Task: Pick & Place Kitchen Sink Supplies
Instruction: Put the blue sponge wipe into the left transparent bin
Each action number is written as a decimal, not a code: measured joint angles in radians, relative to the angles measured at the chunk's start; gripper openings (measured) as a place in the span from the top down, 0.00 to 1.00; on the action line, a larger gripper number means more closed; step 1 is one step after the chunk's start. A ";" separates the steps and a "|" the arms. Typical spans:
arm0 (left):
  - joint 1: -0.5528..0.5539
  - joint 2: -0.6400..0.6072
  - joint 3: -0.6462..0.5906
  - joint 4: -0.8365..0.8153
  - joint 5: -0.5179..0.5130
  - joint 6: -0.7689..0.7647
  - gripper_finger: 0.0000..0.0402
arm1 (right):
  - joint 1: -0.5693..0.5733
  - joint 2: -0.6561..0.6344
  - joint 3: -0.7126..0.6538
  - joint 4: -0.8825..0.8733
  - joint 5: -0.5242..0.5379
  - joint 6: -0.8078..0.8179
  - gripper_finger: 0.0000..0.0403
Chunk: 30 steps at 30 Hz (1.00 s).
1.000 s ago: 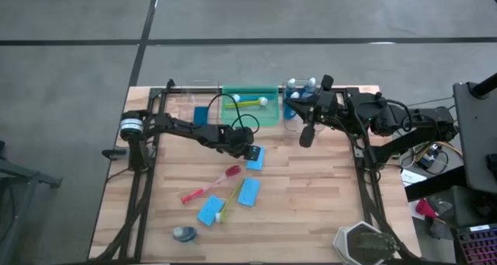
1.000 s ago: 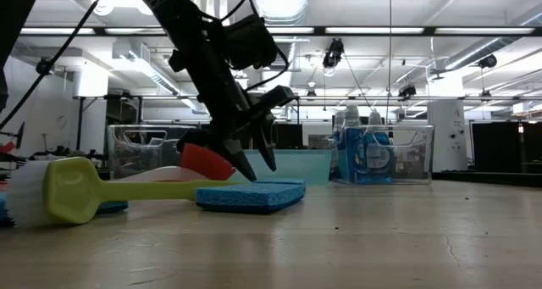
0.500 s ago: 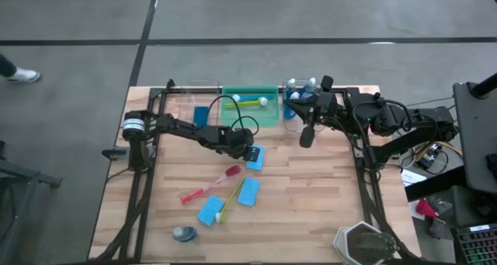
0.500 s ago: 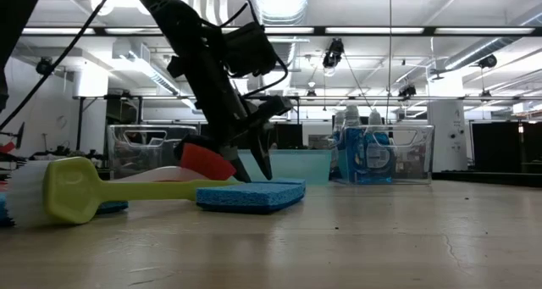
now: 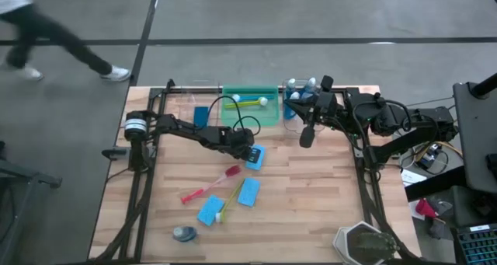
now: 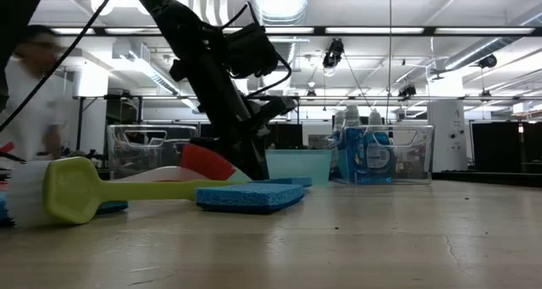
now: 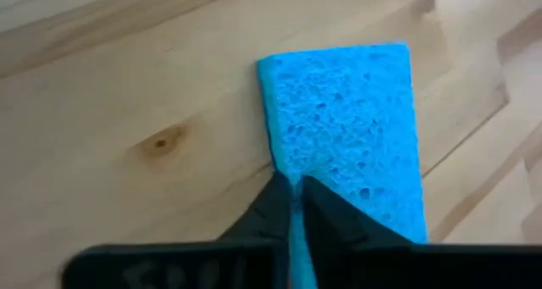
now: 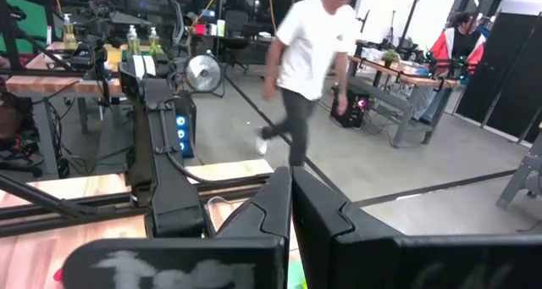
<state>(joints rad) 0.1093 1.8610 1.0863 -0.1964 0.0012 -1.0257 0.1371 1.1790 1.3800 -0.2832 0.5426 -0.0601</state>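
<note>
My left gripper (image 5: 249, 151) is down at the table's middle, shut on a flat blue sponge (image 5: 256, 159), which shows in the middle of the left wrist view (image 7: 347, 128). My right gripper (image 5: 305, 134) is shut and empty, held above the table near the clear bin of blue-liquid bottles (image 5: 298, 102). Two more blue sponges (image 5: 248, 191) (image 5: 210, 210) lie flat toward the near edge, with a yellow brush (image 5: 229, 203) lying between them and a red brush beyond them to the left. A small bottle (image 5: 185, 234) lies near the front left. My left gripper pinches the sponge's near end (image 7: 292, 206) between its two fingertips, by the corner at one long edge. The fingers slant down from the table's left side. The rest of the sponge (image 6: 292, 181) lies low on the wood, about flat.
A green bin (image 5: 250, 108) holding brushes stands at the far edge, with a clear bin (image 5: 198, 109) holding a blue sponge to its left. A person walks on the floor beyond the table's far left (image 5: 54, 40), and shows in the right wrist view (image 8: 309, 60).
My left gripper has dropped a little to the table and shut its open fingers on the end of the blue sponge. The sponge has stayed where it was. A person has walked into view beyond the table.
</note>
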 joint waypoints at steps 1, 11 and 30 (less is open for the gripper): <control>0.000 0.000 0.000 0.015 0.006 0.004 0.97 | 0.000 0.000 0.000 0.000 0.000 0.000 0.98; 0.000 -0.082 0.040 -0.001 0.028 0.028 1.00 | 0.000 0.000 0.000 0.002 0.000 0.000 0.98; 0.191 -0.682 0.039 -0.673 -0.315 -0.028 1.00 | 0.000 -0.001 0.000 0.028 0.000 -0.003 0.98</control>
<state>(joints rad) 0.3004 1.1786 1.1248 -0.8691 -0.3137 -1.0540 0.1368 1.1778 1.3800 -0.2550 0.5426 -0.0630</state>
